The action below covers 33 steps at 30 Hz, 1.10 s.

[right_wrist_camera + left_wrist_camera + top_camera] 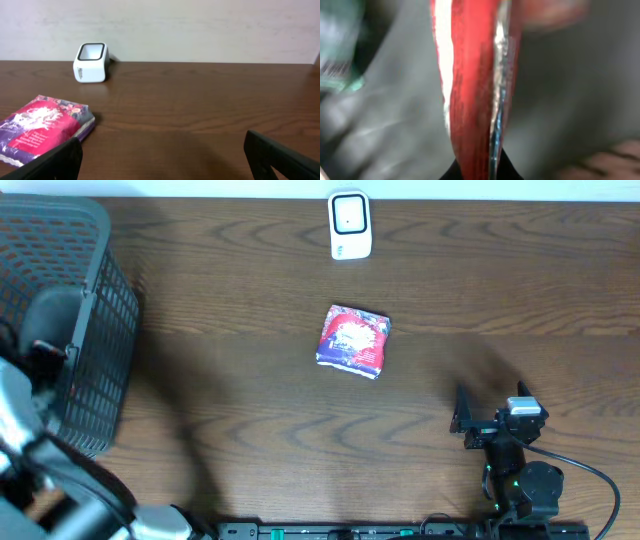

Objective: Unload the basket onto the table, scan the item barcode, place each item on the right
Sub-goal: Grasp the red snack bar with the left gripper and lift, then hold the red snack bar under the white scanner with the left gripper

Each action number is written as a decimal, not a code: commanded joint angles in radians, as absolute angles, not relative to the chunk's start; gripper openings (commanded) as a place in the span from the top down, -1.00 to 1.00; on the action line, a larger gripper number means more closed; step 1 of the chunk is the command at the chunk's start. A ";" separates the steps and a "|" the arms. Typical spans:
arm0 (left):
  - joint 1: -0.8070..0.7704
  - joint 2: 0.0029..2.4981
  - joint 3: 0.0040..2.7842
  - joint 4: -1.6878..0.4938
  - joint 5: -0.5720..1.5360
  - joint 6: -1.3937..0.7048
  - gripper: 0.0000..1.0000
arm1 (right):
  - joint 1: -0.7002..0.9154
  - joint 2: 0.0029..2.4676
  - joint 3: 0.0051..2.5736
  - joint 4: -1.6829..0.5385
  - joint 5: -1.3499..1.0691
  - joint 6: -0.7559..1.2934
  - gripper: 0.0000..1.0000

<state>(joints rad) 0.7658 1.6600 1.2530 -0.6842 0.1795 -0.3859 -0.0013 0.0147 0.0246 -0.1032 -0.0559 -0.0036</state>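
At left basket (100, 300) | my left end effector (481, 172) clamped on red packet (470, 100) | right end effector (162, 145) apart

Right arm (525, 480) black, green-lit; black cable (596, 470) looping.

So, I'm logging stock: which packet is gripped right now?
The red foil-edged packet, pinched in the left tool; the pink-and-purple packet lies loose on the table, untouched.

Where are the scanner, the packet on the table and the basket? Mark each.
scanner (350, 225): overhead view, middle of its white top.
packet (353, 340): overhead view, middle of its red front.
basket (105, 330): overhead view, its mesh side wall.
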 commanded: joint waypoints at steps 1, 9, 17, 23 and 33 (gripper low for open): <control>0.767 1.497 1.289 -0.607 0.457 -0.416 0.86 | -0.004 0.007 0.019 -0.101 -0.059 0.014 -0.99; 0.713 1.224 1.289 -0.413 0.604 -0.630 0.85 | -0.004 0.007 0.019 -0.101 -0.059 0.014 -0.99; 0.429 1.127 1.289 -0.394 0.611 -0.559 0.86 | -0.004 0.007 0.019 -0.101 -0.059 0.014 -0.99; 0.142 1.154 1.286 -0.411 0.550 -0.275 0.86 | -0.004 0.007 0.020 -0.101 -0.059 0.014 -0.99; -0.211 1.310 1.286 -0.541 0.212 -0.094 0.86 | -0.004 0.007 0.019 -0.101 -0.059 0.014 -0.99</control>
